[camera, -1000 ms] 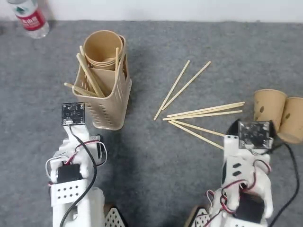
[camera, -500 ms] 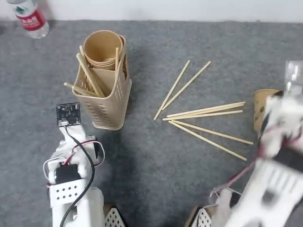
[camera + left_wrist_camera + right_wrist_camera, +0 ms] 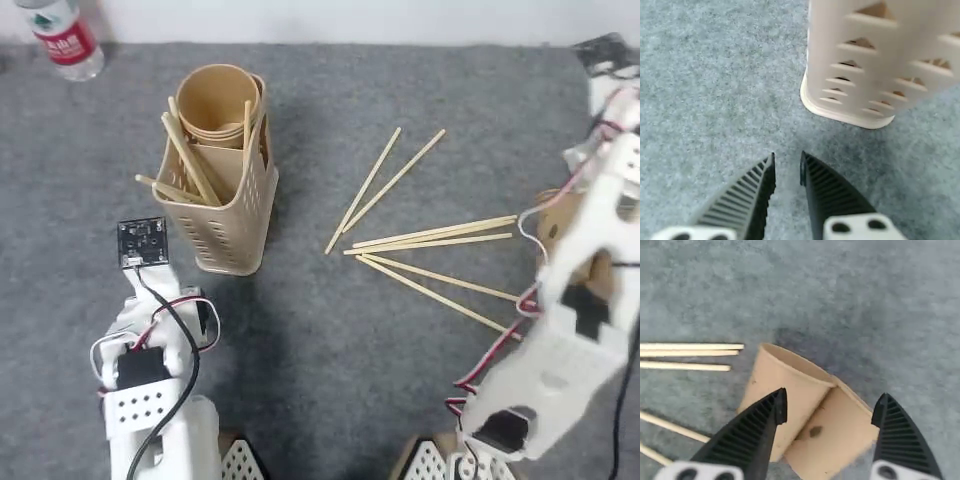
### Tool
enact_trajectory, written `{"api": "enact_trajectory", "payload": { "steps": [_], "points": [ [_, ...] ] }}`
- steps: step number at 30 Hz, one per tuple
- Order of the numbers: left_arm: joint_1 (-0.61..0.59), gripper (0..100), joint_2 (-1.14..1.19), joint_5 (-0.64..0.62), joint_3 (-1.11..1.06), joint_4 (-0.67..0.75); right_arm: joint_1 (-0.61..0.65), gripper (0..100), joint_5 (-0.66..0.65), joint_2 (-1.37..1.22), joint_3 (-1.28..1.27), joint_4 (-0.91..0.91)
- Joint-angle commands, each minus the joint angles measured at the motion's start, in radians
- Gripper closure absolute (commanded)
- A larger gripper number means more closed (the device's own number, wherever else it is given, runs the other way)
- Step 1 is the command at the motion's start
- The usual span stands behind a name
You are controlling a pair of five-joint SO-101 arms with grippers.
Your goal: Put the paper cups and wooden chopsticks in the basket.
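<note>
Now, in the high view, the right arm (image 3: 570, 330) has swung up from the near right. It stretches to the far right, over the spot where two loose cups (image 3: 556, 212) lie. I think that means a cup is its next pick. The left arm (image 3: 150, 340) has hardly moved. It sits low at the near left, just on the near side of the basket (image 3: 225, 230). The basket stands at the far left and already has stacked paper cups (image 3: 215, 95) and some chopsticks in it. Seven loose chopsticks (image 3: 430, 238) lie in the middle of the worktop (image 3: 330, 370), well apart from the basket. A water bottle (image 3: 65, 38) sits in the far left corner.

In the left wrist view, the left claw (image 3: 786, 160) points down at the worktop near the foot of the basket (image 3: 865, 75). Its fingers are almost together, with just a thin gap, and hold nothing.

In the right wrist view, the right claw (image 3: 832, 397) hangs above the two loose cups (image 3: 800, 380). They lie on their sides, touching each other. The fingers are spread wide and grip nothing yet. Some chopstick ends (image 3: 690, 355) lie just beside the cups.
</note>
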State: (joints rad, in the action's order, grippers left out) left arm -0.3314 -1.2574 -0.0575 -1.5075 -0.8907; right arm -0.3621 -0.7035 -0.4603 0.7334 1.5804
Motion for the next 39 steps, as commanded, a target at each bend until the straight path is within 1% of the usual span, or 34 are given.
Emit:
{"api": "enact_trajectory", "payload": {
  "steps": [1,4,8,14,18,25,28,29,31,35,36,38,39],
  "points": [
    [0.002,93,-0.011,-0.002,0.030,0.012,0.081,71.4,-0.077,-0.108,0.255,0.131],
    [-0.002,93,-0.011,-0.002,0.030,0.014,0.130,71.4,-0.135,-0.206,0.370,0.186],
    [-0.003,93,-0.011,-0.002,0.013,0.055,0.134,71.4,-0.146,-0.320,0.446,0.194],
    [-0.003,93,-0.011,-0.002,0.012,0.060,0.079,71.4,-0.150,-0.409,0.463,0.193],
    [-0.003,93,-0.011,0.000,0.012,0.060,0.056,71.4,-0.193,-0.437,0.456,0.199],
    [-0.003,93,-0.011,0.000,0.012,0.060,-0.018,71.4,-0.196,-0.432,0.453,0.211],
    [-0.003,93,-0.011,0.000,0.012,0.060,-0.022,71.6,-0.213,-0.421,0.385,0.213],
    [-0.003,93,-0.011,0.000,0.012,0.060,-0.019,72.4,-0.233,-0.421,0.354,0.213],
    [-0.003,93,-0.011,0.000,0.010,0.060,-0.010,78.2,-0.261,-0.410,0.302,0.213],
    [-0.003,93,-0.011,0.000,0.008,0.060,-0.001,97.6,-0.264,-0.395,0.262,0.211],
    [-0.003,93,-0.011,0.000,0.008,0.060,-0.001,99.8,-0.264,-0.395,0.262,0.211],
    [-0.003,93,-0.011,0.000,0.008,0.060,-0.002,97.4,-0.262,-0.394,0.259,0.211],
    [-0.003,93,-0.011,0.000,0.008,0.060,-0.005,98.3,-0.262,-0.392,0.259,0.211]
  ]
}}
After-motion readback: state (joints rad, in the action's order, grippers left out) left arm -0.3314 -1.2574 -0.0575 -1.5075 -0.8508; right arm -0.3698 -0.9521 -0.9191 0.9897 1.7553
